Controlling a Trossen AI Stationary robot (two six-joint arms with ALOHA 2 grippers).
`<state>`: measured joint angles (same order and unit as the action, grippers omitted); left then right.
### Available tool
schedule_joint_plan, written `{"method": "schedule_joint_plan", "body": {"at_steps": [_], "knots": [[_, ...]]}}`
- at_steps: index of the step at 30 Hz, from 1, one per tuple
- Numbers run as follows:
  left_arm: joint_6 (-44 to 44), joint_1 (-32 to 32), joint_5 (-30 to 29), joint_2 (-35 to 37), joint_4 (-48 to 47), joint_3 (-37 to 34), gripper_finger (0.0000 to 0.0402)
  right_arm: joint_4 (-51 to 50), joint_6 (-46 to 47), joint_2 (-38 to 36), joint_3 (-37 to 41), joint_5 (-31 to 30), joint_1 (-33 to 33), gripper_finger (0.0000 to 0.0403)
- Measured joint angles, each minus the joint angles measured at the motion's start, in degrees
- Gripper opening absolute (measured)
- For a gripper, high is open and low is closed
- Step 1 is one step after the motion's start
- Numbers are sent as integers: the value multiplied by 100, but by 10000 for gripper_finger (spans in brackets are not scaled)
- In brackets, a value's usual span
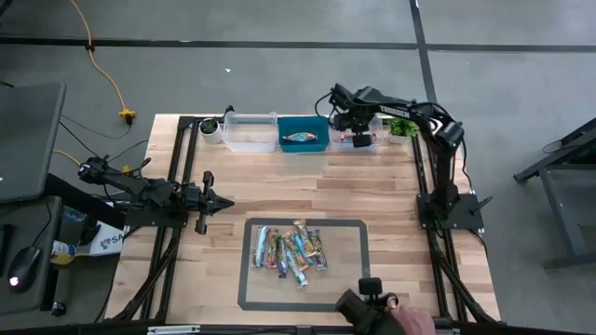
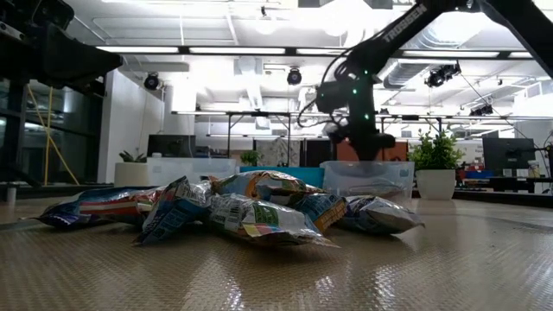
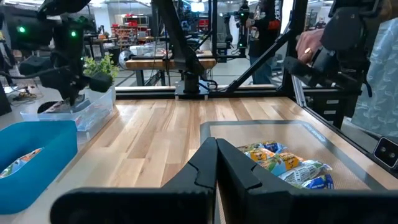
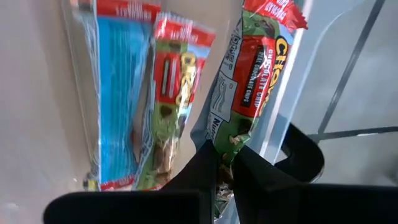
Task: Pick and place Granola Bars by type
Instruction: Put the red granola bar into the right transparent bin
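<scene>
A pile of granola bars [image 1: 289, 249] in shiny wrappers lies inside a grey-taped rectangle near the table's front edge. Three bins stand along the far edge: a clear bin [image 1: 250, 132], a blue bin [image 1: 304, 123] with one bar in it, and a second clear bin [image 1: 374, 140] at the right. My right gripper [image 1: 357, 140] hangs over this right bin, shut on a red and green bar [image 4: 249, 81]. Two more bars [image 4: 118, 93] [image 4: 174, 99] lie flat on that bin's floor. My left gripper [image 1: 209, 198] waits shut and level at the table's left, touching nothing. My right gripper pinches the red and green bar around its middle between its two fingers. The fingers point steeply down from above, across the bar's length. The bar lies roughly level across the fingertips beside the bin's wall [image 4: 292, 93]. Whether it touches the bin, I cannot tell.
Small potted plants [image 1: 210, 126] [image 1: 402, 126] stand at either end of the row of bins. A person's hand [image 1: 410, 321] with a dark device shows at the table's front edge. Bare wood lies between the pile and the bins.
</scene>
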<state>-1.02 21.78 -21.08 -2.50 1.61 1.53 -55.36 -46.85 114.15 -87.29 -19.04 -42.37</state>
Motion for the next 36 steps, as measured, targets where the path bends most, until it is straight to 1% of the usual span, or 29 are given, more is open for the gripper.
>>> {"method": "schedule_joint_plan", "body": {"at_steps": [11,15,22,36], "knots": [[0,-1,0,-1,-2,2,1,-252,-634,50,0,42,2,21],[0,-1,0,0,-2,0,1,-257,-612,50,0,76,2,21],[0,-1,0,-1,-2,1,1,-437,-581,50,0,308,2,21],[0,0,0,-1,-2,0,1,-623,-422,50,0,305,2,21]]}}
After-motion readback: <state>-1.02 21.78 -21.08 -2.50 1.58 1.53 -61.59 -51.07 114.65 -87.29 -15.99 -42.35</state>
